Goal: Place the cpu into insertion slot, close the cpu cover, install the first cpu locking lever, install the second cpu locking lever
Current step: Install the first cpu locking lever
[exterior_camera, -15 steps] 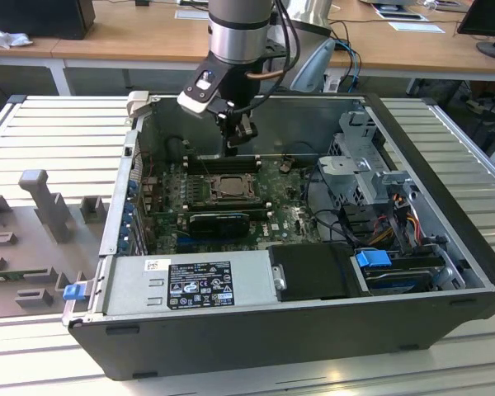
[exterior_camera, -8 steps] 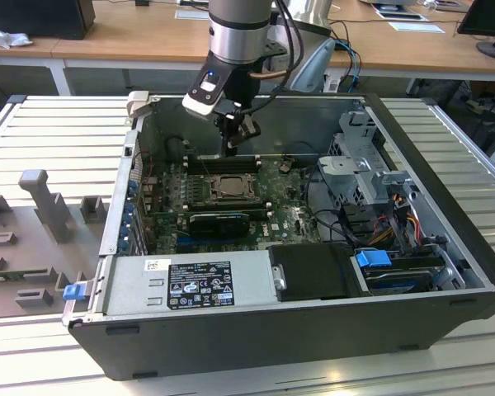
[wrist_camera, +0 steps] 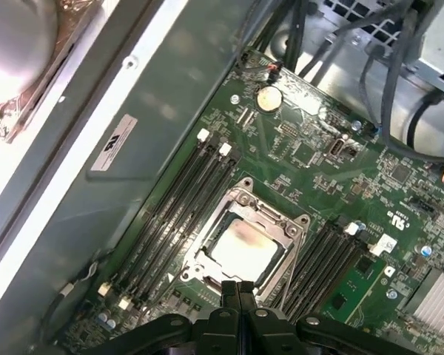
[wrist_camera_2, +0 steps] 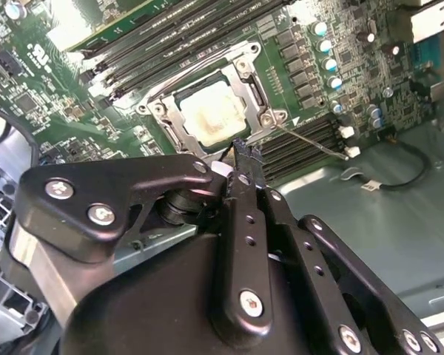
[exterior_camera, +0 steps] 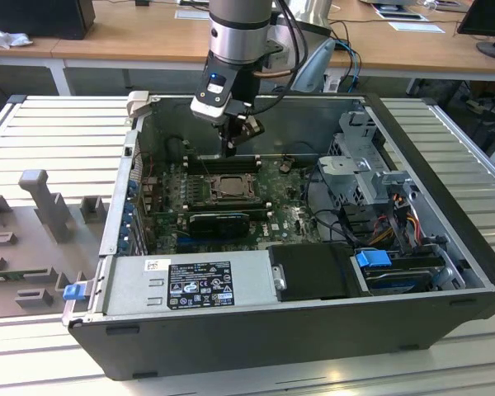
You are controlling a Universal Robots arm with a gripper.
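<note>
The cpu (wrist_camera_2: 211,115) lies flat in the insertion slot (exterior_camera: 206,188), its pale metal face up; in the first wrist view the cpu (wrist_camera: 243,251) shows the same. The silvery cpu cover (wrist_camera_2: 246,81) is down around it, framing the chip, and the cover (wrist_camera: 260,214) looks flat. A thin lever rod (wrist_camera_2: 311,140) sticks out from one socket corner over the memory slots. My gripper (exterior_camera: 229,150) hangs just above the far edge of the socket. Its black fingertips (wrist_camera: 237,290) are pressed together with nothing between them, and the gripper (wrist_camera_2: 244,151) sits close to the socket corner.
Long black memory slots (wrist_camera: 174,214) flank the socket on both sides. The open computer case (exterior_camera: 256,338) has a power supply (exterior_camera: 190,285) at the front, a drive cage (exterior_camera: 359,165) and cables (exterior_camera: 396,219) on the exterior view's right. A coin battery (wrist_camera: 266,97) lies on the board.
</note>
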